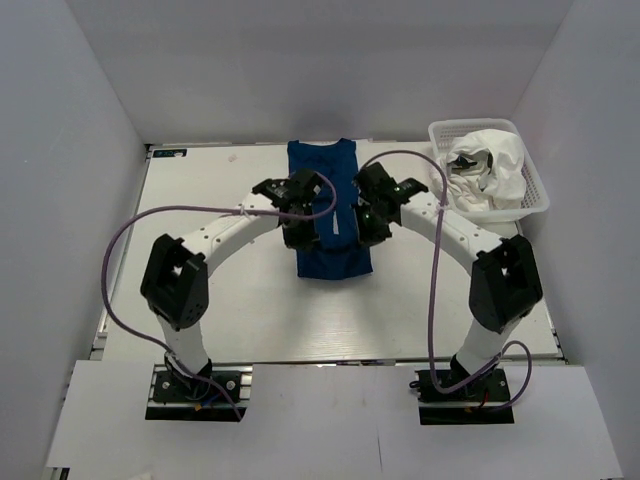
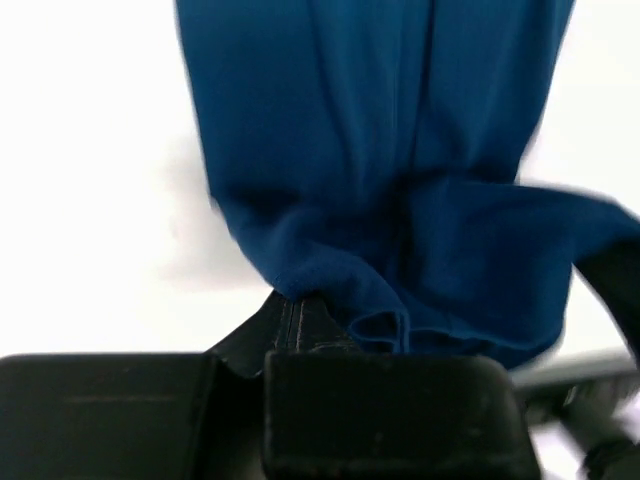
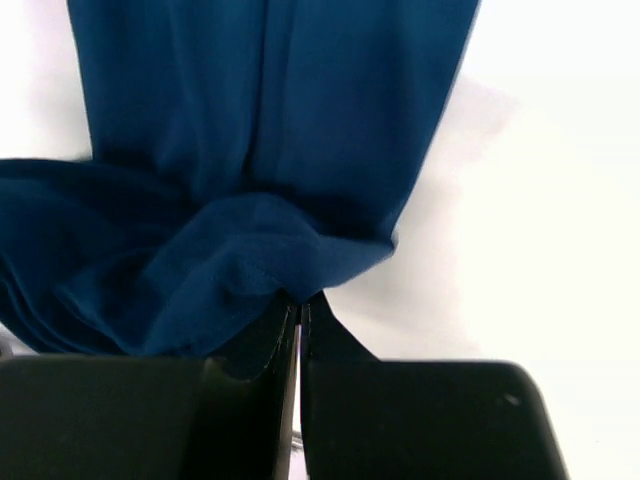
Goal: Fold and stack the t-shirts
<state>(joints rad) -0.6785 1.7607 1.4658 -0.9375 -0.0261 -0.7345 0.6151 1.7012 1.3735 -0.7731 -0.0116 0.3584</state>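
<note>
The navy blue t-shirt (image 1: 330, 255) lies as a long narrow strip down the middle of the table. My left gripper (image 1: 298, 238) is at its left edge and my right gripper (image 1: 367, 230) at its right edge. In the left wrist view the left gripper (image 2: 295, 302) is shut, with a bunched fold of the blue cloth (image 2: 400, 150) pinched at its tips. The right gripper (image 3: 300, 298) is likewise shut on a gathered corner of the blue shirt (image 3: 260, 130). The cloth beyond both grippers hangs from them in folds. The white t-shirt (image 1: 495, 165) sits crumpled in the basket.
The white lattice basket (image 1: 537, 196) stands at the table's back right corner, close to the right arm's elbow. Purple cables (image 1: 120, 250) loop out from both arms. Grey walls close in the table on three sides.
</note>
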